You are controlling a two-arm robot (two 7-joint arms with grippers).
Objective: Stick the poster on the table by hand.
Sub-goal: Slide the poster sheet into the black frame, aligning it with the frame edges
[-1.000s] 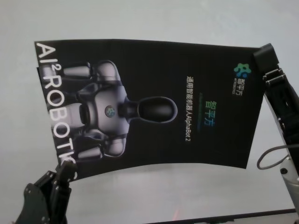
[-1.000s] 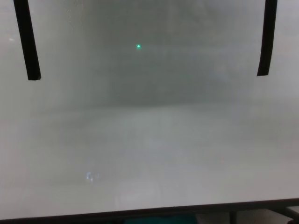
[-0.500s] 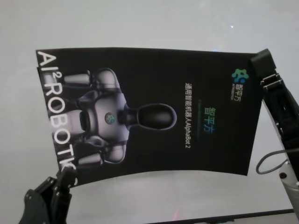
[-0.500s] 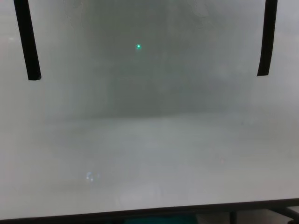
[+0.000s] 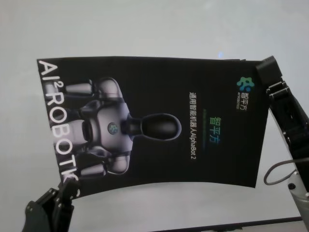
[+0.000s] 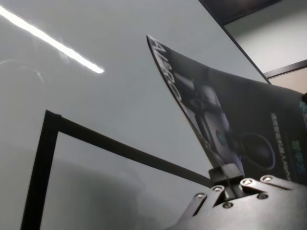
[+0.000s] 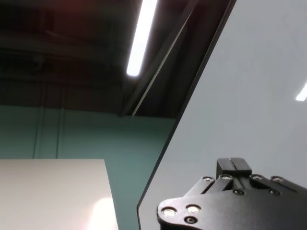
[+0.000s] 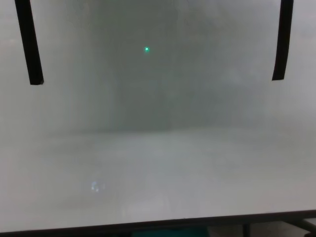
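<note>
Left pincer [image 5: 67, 186]: I am gripping the poster [image 5: 154, 121] at its near-left corner.
Right pincer [image 5: 265, 72]: I am clamping its far-right corner.
Poster: hanging above the bench [image 8: 158, 163], long axis running left-right.

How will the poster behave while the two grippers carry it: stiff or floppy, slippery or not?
Probably floppy: the poster, held by the left gripper and right gripper at opposite corners, bows along its near edge. Likely light, since corner pinches carry it. Its surface looks glossy, so perhaps slippery.

Head, chest face table [image 8: 158, 163]; wrists close, perhaps oblique.
</note>
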